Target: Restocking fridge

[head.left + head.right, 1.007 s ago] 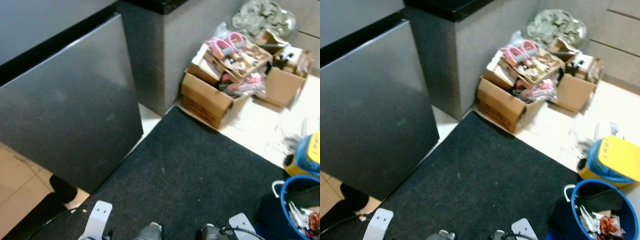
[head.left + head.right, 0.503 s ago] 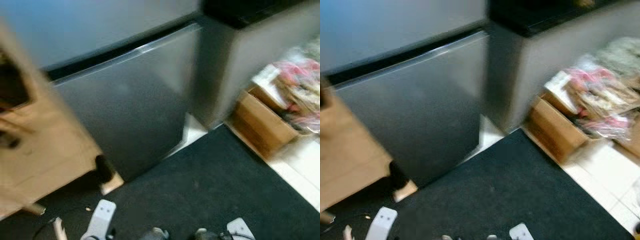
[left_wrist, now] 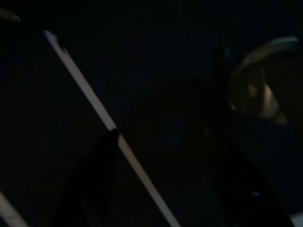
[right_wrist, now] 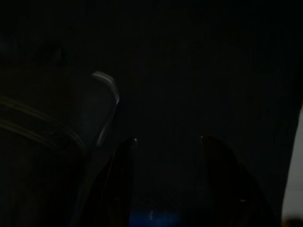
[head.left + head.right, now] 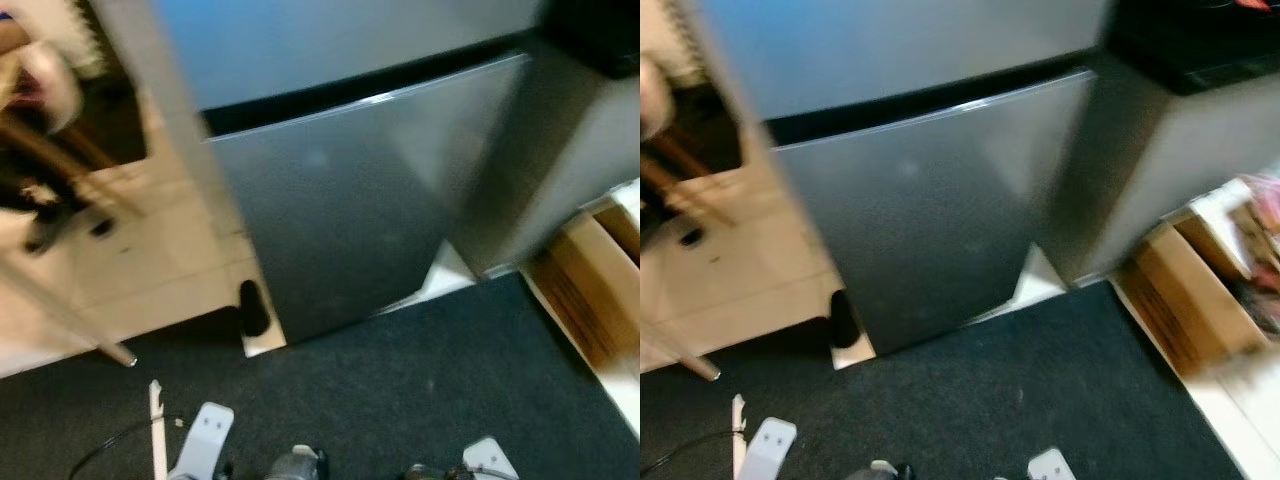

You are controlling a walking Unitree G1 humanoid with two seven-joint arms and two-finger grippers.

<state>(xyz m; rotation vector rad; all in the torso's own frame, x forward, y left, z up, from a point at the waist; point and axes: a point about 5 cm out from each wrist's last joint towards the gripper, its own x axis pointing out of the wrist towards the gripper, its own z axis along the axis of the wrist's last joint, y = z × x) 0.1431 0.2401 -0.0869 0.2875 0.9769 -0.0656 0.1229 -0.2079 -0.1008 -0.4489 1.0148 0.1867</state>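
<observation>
As I swing the head left, the closed fridge [image 5: 340,200] has come to fill my view, boxes sliding off right; both tools hang idle in darkness, their spread I cannot tell.

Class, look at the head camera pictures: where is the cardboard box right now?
The cardboard box sits on the floor at the robot's right, against the right edge of the black mat and beside the grey cabinet next to the fridge.
</observation>
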